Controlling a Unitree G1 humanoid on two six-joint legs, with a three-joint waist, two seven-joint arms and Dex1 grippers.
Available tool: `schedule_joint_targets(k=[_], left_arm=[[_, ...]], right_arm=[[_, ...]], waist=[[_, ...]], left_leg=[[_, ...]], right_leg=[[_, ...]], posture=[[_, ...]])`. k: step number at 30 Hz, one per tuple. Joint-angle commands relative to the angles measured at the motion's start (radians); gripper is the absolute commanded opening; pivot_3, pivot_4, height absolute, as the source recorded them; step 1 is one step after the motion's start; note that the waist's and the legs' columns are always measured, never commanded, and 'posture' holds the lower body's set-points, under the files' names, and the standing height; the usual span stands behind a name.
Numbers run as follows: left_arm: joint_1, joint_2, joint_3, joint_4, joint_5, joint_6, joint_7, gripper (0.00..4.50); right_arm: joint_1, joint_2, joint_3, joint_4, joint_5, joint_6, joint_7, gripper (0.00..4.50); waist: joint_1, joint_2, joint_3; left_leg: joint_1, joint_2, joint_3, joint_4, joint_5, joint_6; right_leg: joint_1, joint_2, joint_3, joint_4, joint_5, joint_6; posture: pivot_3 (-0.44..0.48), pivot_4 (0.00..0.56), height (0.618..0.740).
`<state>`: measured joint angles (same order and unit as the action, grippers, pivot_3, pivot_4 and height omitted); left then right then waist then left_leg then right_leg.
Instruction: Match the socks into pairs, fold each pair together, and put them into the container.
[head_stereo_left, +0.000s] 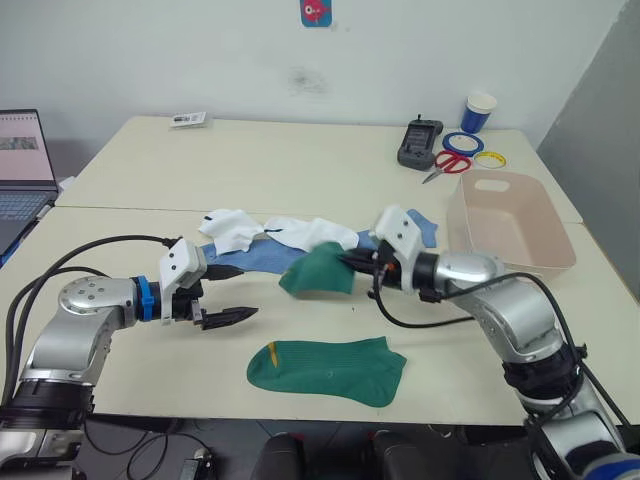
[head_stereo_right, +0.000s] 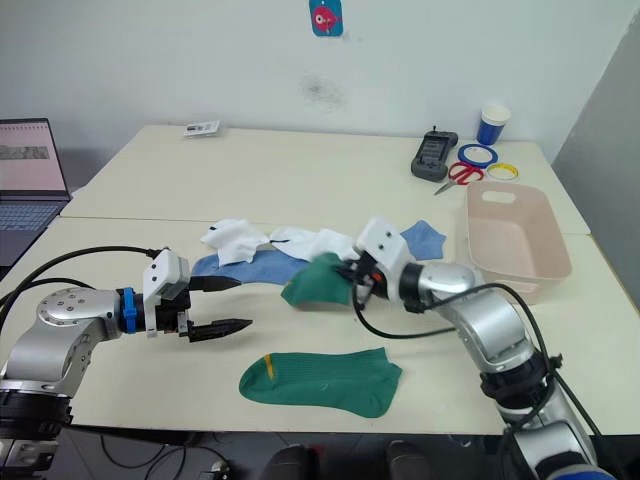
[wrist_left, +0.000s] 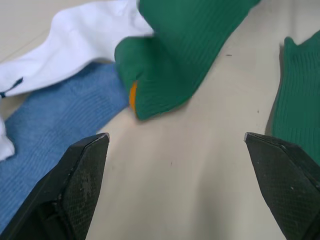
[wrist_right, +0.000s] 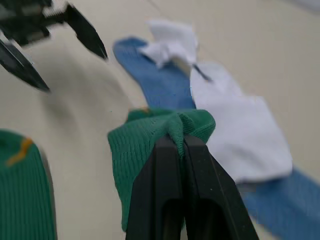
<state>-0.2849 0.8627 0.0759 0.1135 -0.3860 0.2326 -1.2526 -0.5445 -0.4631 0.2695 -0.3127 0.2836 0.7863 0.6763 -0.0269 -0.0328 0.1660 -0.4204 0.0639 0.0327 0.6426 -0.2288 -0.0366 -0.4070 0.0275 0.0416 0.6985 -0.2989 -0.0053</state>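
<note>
Cream tabletop (head_stereo_left: 300, 170) under your arms: your right claw (head_stereo_left: 352, 264) pinches one dark green sock (head_stereo_left: 318, 272), bunched and hanging above its flat mate (head_stereo_left: 327, 368), while your left claw (head_stereo_left: 232, 291) hovers spread beside it. That thin pinch could slip, dropping the sock onto the white socks (head_stereo_left: 285, 231) and light blue socks (head_stereo_left: 262, 257); the container (head_stereo_left: 508, 228) sits well apart to your right.

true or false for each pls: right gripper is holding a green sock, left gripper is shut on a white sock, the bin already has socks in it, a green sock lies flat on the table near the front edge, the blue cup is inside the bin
1. The right gripper holds a green sock: true.
2. The left gripper is shut on a white sock: false, it is open and holds nothing.
3. The bin already has socks in it: false, none are inside.
4. A second green sock lies flat near the table's front edge: true.
5. The blue cup is inside the bin: false, it stands on the table behind it.
</note>
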Motion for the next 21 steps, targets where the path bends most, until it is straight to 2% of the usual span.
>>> schedule_joint_targets(k=[1,5,6,8,12,16,21], left_arm=[[-0.001,-0.019,-0.007,-0.038,0.007,-0.038,-0.002,4.50],[-0.020,-0.055,-0.046,-0.033,0.043,-0.099,-0.007,4.50],[-0.028,-0.061,-0.057,-0.023,0.056,-0.123,-0.011,4.50],[-0.053,-0.076,-0.077,0.005,0.077,-0.160,-0.021,4.50],[-0.112,-0.096,-0.128,0.090,0.140,-0.273,-0.050,4.50],[-0.203,-0.121,-0.189,0.238,0.251,-0.484,-0.047,4.50],[-0.323,-0.143,-0.252,0.433,0.365,-0.770,-0.033,4.50]], right_arm=[[0.039,-0.065,-0.006,-0.013,-0.031,0.018,0.005,0.03],[0.086,-0.130,-0.015,-0.020,-0.044,0.084,-0.007,0.03],[0.091,-0.143,-0.016,-0.024,-0.053,0.083,-0.011,0.25],[0.095,-0.164,-0.022,-0.030,-0.069,0.075,-0.017,0.75],[0.098,-0.176,-0.059,-0.076,-0.054,0.092,-0.015,2.15],[0.123,-0.164,-0.118,-0.200,0.016,0.081,0.014,3.52],[0.185,-0.187,-0.156,-0.324,0.059,0.087,0.019,3.52]], waist=[[-0.002,0.000,0.000],[-0.002,0.000,0.000],[-0.002,0.000,0.000],[-0.002,0.000,0.000],[-0.004,0.000,0.000],[-0.002,0.000,0.000],[-0.001,0.000,0.000]], left_leg=[[0.000,0.000,0.000,0.000,0.000,0.000],[0.000,0.001,-0.001,0.000,0.000,0.000],[0.000,0.001,-0.001,0.000,0.000,0.000],[0.000,0.000,-0.001,0.000,0.000,0.000],[0.001,0.000,-0.001,0.000,0.000,0.000],[0.001,-0.001,-0.001,0.000,0.000,0.000],[0.000,0.000,-0.001,0.001,0.000,0.000]], right_leg=[[0.000,0.000,0.000,0.000,0.000,0.000],[0.000,0.002,0.000,0.000,0.000,0.000],[0.000,0.002,0.000,0.000,0.000,0.000],[0.000,0.003,0.000,0.000,0.000,0.000],[0.000,0.005,0.000,0.000,0.000,0.000],[0.000,0.007,0.000,0.000,0.000,0.000],[0.000,0.006,0.000,0.000,0.000,0.000]], posture=[[0.000,0.150,0.732],[0.000,0.150,0.732],[0.000,0.150,0.732],[0.000,0.150,0.732],[0.000,0.150,0.732],[0.000,0.150,0.732],[0.000,0.150,0.732]])
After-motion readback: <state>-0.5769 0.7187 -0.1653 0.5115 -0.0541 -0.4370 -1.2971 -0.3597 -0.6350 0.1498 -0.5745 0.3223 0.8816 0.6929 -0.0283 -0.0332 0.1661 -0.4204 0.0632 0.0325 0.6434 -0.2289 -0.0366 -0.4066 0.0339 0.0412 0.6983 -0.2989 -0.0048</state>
